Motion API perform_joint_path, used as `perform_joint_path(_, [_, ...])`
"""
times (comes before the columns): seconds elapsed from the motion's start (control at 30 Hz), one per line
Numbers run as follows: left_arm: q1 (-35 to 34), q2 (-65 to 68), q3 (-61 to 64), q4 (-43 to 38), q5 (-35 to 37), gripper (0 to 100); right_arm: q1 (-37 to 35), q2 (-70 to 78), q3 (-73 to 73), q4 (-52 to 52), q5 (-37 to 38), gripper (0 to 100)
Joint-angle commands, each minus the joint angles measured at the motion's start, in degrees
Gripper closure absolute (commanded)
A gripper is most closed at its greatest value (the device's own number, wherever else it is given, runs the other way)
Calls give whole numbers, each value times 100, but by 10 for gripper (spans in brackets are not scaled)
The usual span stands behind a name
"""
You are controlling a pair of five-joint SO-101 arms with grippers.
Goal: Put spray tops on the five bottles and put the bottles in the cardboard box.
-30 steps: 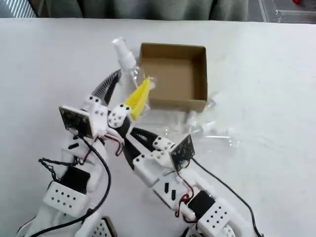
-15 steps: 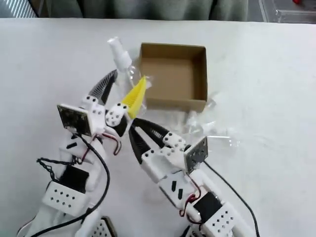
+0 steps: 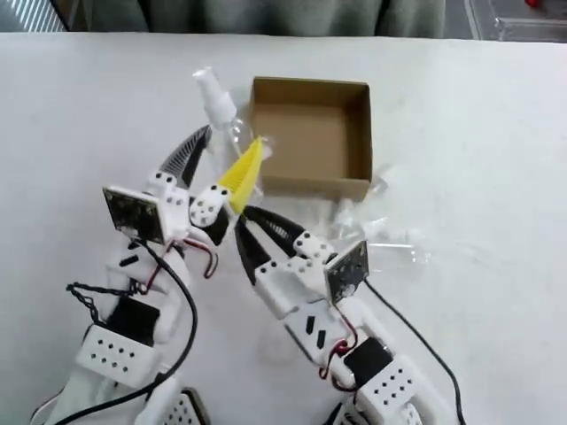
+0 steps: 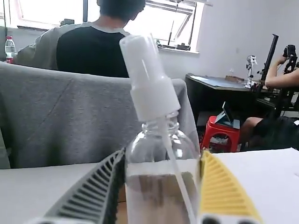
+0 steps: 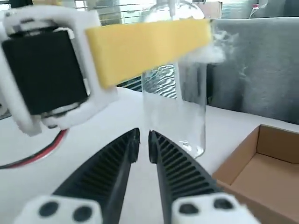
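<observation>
Right beside the cardboard box [image 3: 314,187], by the wall nearest the left arm, a clear bottle [image 3: 232,124] is pinched in the left hand [image 3: 235,140]. A gray finger [image 4: 93,196] and a yellow finger [image 4: 222,191] press on its round body from both sides. A white spray top [image 4: 148,79] already sits on the neck, and a thin tube runs down inside. I cannot tell if the bottom of the bottle rests on the bench [image 3: 478,133] or hangs just above it. The right hand [image 5: 142,140] is near the front wall of the box, close to the low part of the bottle. Its two black fingers are pressed almost together and pinch nothing. More clear bottles [image 3: 383,237] lie on the bench by the front corner of the box on the right arm's side, but they are too see-through for me to count. The box has nothing in it yet. I think the bottle is very light, since it looks empty. It also looks smooth, so it could slip or turn between the fingers. The thin walls might bend if squeezed too hard. The best place to hold it seems to be the wide middle of the body, where the left hand has it now. Grabbing the spray top looks like a bad idea, because the top could tip or pop off.
</observation>
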Motion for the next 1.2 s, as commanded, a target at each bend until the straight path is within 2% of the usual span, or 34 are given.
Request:
perform_joint_path(0.0, [180, -22, -79, 18, 44, 976, 171, 646, -35, -637, 70, 984])
perform_joint_path(0.13, [374, -22, -114, 264, 44, 976, 242, 1499, -299, -980, 70, 984])
perform_joint_path(0.37, [312, -22, -105, 273, 44, 976, 242, 2325, -343, -1798, 105, 984])
perform_joint_path(1.07, [321, -22, -97, 281, 44, 976, 664, 2404, -448, -1684, 149, 984])
perform_joint_path(1.17, [312, 22, -114, 255, 44, 976, 646, 2352, -466, -1033, 897, 984])
